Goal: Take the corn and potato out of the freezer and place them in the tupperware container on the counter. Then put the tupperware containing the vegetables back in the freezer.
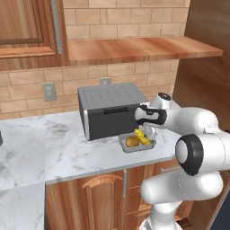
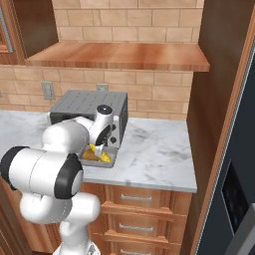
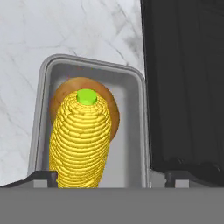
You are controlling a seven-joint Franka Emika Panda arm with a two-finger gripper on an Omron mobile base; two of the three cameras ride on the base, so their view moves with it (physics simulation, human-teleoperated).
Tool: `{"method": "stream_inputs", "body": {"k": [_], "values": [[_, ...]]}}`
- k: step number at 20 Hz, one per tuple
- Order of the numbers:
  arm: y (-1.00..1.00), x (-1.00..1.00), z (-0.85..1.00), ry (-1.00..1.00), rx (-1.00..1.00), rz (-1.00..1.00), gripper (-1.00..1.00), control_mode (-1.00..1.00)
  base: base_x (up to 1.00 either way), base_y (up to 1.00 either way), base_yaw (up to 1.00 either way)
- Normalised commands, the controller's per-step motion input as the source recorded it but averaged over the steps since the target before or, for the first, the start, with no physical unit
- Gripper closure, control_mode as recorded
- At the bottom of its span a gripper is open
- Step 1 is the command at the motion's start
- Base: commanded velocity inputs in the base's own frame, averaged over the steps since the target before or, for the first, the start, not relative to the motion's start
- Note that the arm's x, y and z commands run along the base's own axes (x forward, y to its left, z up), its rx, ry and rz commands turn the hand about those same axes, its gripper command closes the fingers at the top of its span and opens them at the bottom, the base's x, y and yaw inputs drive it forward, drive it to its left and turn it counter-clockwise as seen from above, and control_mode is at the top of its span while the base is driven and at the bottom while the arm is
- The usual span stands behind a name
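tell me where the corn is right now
The corn lies in the tupperware container on the counter, leaning over the potato, beside the toaster oven.

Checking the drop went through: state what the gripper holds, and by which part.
Nothing. The gripper is open over the corn, which lies in the tray.

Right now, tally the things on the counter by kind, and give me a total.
Vegetables: 2, the corn and the potato, both in the tray.
Containers: 1, the tupperware container.
Appliances: 1, the toaster oven.
Total: 4, all on the counter.
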Motion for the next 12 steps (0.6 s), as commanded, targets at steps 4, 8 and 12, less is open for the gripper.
{"method": "stream_inputs", "body": {"k": [4,8,12], "values": [[0.00,0.01,0.44,0.00,0.00,0.00,-1.00,-1.00,0.00,0.00,0.00],[-0.01,-0.45,0.32,0.10,-0.03,-0.01,-1.00,-1.00,0.00,0.00,0.00],[-0.26,-0.29,0.00,0.22,0.08,-0.30,-1.00,-1.00,0.00,0.00,0.00]]}}
